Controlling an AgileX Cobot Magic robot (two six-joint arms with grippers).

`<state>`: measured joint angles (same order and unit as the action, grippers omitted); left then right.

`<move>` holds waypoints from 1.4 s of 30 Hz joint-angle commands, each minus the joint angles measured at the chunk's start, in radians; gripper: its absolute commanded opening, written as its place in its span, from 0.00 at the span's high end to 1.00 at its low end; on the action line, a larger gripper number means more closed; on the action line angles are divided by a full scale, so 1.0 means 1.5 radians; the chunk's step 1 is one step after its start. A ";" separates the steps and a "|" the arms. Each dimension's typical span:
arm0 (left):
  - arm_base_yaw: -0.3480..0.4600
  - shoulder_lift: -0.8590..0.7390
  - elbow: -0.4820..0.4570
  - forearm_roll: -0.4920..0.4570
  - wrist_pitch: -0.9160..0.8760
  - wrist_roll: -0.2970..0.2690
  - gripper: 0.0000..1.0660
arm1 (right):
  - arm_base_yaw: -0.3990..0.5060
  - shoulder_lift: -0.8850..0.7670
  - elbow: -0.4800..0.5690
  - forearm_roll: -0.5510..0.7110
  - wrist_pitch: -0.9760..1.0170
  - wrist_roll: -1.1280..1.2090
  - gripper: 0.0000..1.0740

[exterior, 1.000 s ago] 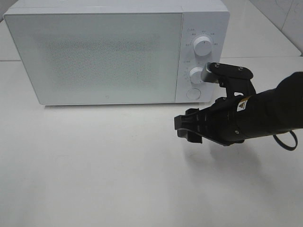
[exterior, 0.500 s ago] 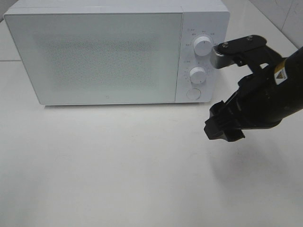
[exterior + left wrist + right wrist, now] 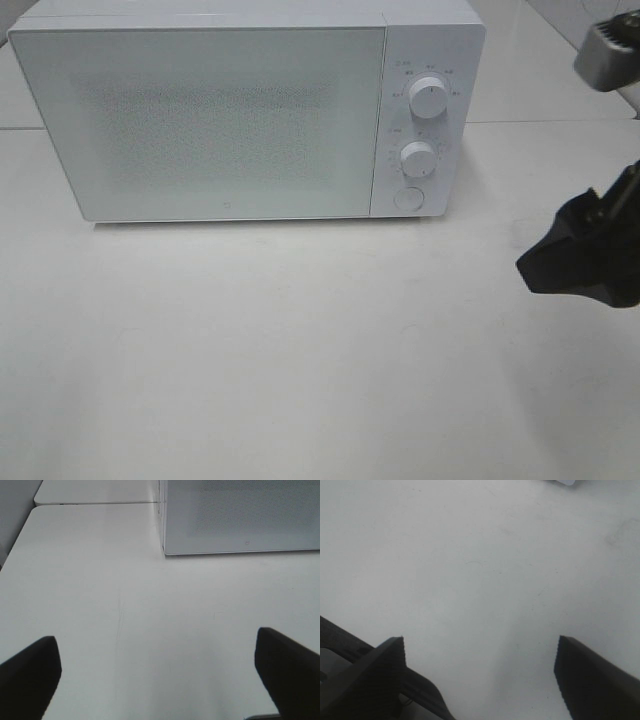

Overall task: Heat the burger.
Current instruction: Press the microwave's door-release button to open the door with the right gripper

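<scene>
Burger out of sight in every view, so heading and long axis impossible to tell. Microwave (image 3: 230,110) standing shut at the back of the white bench (image 3: 250,350). Left claw (image 3: 157,675) spread wide above the bench, gripping nothing. Right claw (image 3: 480,680) likewise released and empty, off to the microwave's right.

white microwave (image 3: 245,110) with grey-speckled door (image 3: 200,120), white table (image 3: 300,350), black right gripper (image 3: 477,647).

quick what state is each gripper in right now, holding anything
Left gripper: open, holding nothing.
Right gripper: open, holding nothing.
</scene>
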<state>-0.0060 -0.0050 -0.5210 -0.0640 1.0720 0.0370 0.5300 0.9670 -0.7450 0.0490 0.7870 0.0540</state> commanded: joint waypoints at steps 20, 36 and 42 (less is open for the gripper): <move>0.001 -0.011 0.003 -0.001 0.001 -0.003 0.08 | -0.251 -0.381 0.000 -0.004 0.137 -0.041 0.29; 0.001 -0.011 0.003 -0.001 0.001 -0.003 0.08 | -0.291 -0.601 0.159 -0.033 0.130 -0.033 0.29; 0.001 -0.011 0.003 -0.001 0.001 -0.001 0.08 | -0.291 -0.671 0.164 -0.056 0.139 -0.009 0.29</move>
<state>-0.0060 -0.0050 -0.5210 -0.0640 1.0720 0.0370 0.0990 -0.0030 -0.5000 -0.0190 0.9940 0.0360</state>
